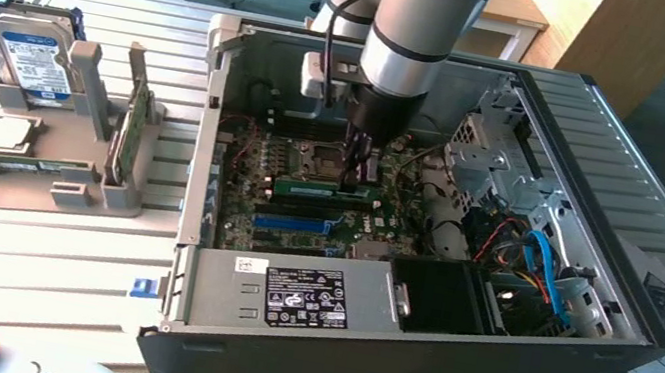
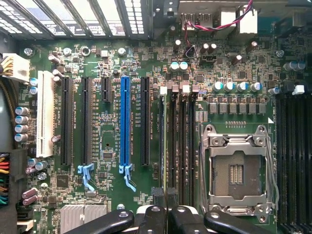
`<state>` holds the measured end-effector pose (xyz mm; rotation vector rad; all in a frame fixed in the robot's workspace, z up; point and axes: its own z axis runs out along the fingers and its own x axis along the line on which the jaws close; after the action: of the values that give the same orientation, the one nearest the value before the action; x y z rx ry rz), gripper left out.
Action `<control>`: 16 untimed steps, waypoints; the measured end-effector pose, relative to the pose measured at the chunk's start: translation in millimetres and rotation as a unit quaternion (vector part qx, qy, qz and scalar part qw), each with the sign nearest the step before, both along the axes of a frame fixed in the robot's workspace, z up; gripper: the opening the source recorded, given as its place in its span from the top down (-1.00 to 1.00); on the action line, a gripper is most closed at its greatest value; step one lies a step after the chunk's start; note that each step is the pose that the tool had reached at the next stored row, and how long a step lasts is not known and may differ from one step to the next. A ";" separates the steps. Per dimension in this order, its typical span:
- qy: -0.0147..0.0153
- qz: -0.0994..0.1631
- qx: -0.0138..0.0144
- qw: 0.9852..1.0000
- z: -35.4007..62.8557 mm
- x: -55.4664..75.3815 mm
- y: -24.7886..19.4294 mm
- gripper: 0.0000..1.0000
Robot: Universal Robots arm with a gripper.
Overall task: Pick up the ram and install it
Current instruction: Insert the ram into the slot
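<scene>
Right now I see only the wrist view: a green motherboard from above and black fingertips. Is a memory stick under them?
Observer: Yes. In the exterior view a long, thin green ram stands on edge among the memory slots, directly under the shut gripper.
Operator: Is it gripped?
Observer: The gripper meets its top edge; pinched or only touched, I cannot tell.
Operator: Anything outside the open black computer case?
Observer: A grey holder on the exterior view's left carries a boxy silver hard drive with a blue-white label.
</scene>
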<state>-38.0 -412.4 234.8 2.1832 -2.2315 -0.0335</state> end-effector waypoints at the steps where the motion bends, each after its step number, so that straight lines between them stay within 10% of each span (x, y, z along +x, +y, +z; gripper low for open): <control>1: 0.000 0.000 0.000 1.000 0.0 0.0 0.0 0.76; 16: 0.004 0.000 0.000 1.000 -0.5 0.4 -0.3 0.76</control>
<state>-37.6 -412.7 234.3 2.1789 -2.2271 -0.0429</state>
